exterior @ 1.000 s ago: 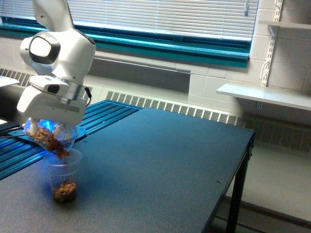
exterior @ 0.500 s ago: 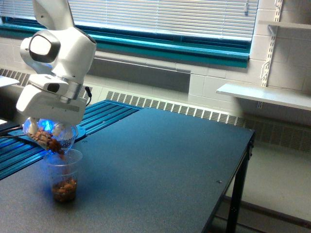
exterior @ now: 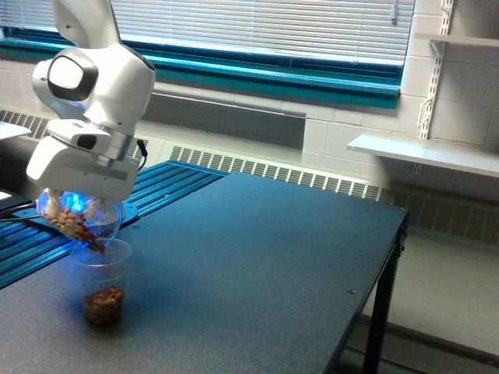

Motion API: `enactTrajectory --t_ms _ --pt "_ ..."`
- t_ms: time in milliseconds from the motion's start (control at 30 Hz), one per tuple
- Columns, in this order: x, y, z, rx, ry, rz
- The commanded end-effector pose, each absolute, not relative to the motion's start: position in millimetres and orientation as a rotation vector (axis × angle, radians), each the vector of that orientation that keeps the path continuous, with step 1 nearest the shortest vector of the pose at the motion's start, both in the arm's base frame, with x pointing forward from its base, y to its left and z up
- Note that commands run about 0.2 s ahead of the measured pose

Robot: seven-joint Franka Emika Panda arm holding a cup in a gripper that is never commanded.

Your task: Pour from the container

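One claw (exterior: 78, 204) tips container (exterior: 78, 218) over cup (exterior: 102, 280)

The room is evenly and fairly brightly lit, with daylight coming through the closed window blinds (exterior: 257, 27) at the top, which are washed out nearly white. The dark worktop (exterior: 249, 265) carries a soft, pale sheen across its middle and no hard shadows. A blue glow shines under the robot's tool (exterior: 78, 204), tinting the clear container (exterior: 78, 218) it holds. The picture is low in resolution and slightly soft throughout, with grain on the worktop surface.
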State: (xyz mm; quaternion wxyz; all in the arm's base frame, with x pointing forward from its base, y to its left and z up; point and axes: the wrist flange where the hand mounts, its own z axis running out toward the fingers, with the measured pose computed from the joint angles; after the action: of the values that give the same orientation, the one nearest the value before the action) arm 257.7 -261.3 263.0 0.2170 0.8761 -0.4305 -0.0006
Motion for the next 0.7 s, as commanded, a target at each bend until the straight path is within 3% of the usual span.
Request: enactTrajectory --t_ms 33,700 --pt "261.6 -265.1 265.8 2.429 -1.174 -0.011" --pt "266.4 -273.4 266.0 2.423 -1.164 -0.041"
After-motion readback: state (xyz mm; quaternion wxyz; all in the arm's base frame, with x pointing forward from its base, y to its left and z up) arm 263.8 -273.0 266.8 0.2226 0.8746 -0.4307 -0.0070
